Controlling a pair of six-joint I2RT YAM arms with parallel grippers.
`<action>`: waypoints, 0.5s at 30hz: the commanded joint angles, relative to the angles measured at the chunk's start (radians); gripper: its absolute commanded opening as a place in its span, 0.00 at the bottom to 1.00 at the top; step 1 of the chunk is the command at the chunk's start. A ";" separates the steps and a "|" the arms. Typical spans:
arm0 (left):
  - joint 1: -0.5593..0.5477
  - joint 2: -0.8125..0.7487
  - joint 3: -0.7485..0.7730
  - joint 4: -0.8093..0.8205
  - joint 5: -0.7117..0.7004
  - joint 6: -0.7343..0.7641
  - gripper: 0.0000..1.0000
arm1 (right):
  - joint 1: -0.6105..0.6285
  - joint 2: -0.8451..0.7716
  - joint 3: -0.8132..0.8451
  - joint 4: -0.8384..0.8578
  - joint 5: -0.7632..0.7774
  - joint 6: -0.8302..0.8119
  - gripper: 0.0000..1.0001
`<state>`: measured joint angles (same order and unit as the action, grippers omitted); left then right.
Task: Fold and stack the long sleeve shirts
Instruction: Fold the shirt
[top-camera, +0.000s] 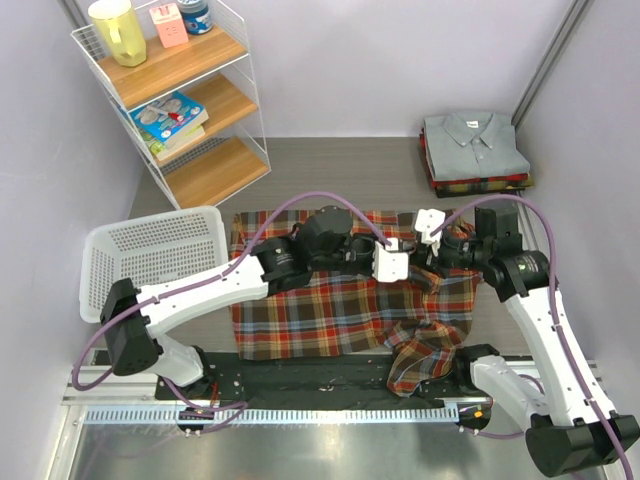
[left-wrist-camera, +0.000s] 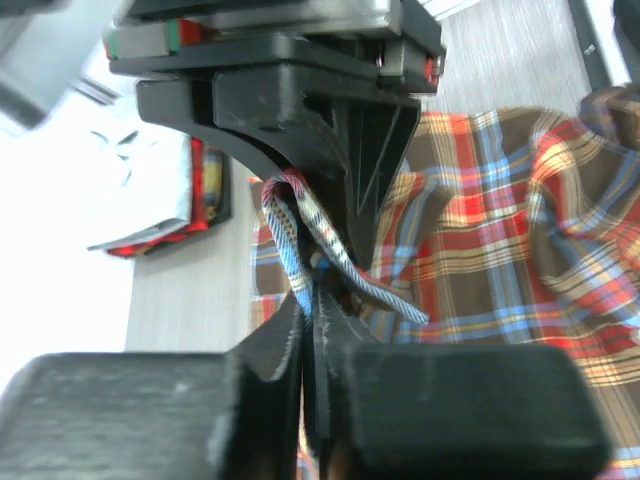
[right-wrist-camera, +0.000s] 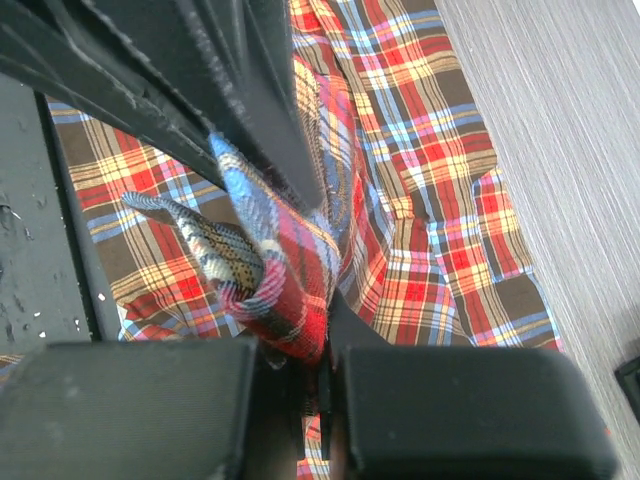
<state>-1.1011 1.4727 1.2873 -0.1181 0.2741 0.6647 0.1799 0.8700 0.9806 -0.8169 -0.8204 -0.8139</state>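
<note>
Near edge: a black mat (top-camera: 300, 375) is lying along the front of the table (top-camera: 340, 170), between the two arm bases; one corner of the plaid flannel shirt (top-camera: 330, 310) is drooping onto it right of centre, bunched and wrinkled.

Middle ground: the shirt is lying spread across the table in red, dark green-brown and cream checks; its near half is lying fairly flat, its far half is rumpling up under the wrists; both arms are reaching inward over it and meeting above its far right part.

Left gripper (left-wrist-camera: 312, 285): jaws are pressing together on a thin raised fold of the plaid cloth; the fold's edge is sticking out sideways past the fingers; the rest of the shirt is lying below on the table.

Right gripper (right-wrist-camera: 310, 300): jaws are clamping a thicker doubled fold of the same shirt; red and blue checks are bulging out beside the fingers.

Left side: a white basket (top-camera: 150, 245) is standing just beside the shirt's left edge.

Far right corner: the folded stack (top-camera: 478, 180) is sitting just beyond the plaid shirt's far edge; the grey shirt (top-camera: 470, 135) is lying on top, collar and buttons facing up; red and plaid layers are showing beneath it.

Far left: a wire shelf (top-camera: 200, 120) is standing by the wall, carrying a yellow jug (top-camera: 118, 30) on its top tier and books (top-camera: 168, 115) on its middle tier.
</note>
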 joint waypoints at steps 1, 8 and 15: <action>-0.009 -0.008 0.056 -0.084 0.037 -0.085 0.00 | 0.010 -0.029 0.012 0.027 -0.040 -0.016 0.06; -0.013 -0.083 0.057 -0.314 0.158 -0.134 0.00 | 0.010 -0.075 -0.016 0.018 0.105 -0.048 0.59; -0.075 -0.161 -0.066 -0.469 0.277 -0.112 0.00 | -0.014 -0.111 -0.030 0.108 0.352 -0.061 0.74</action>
<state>-1.1255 1.3685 1.2720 -0.4858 0.4530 0.5579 0.1829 0.7582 0.9424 -0.8074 -0.6018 -0.8715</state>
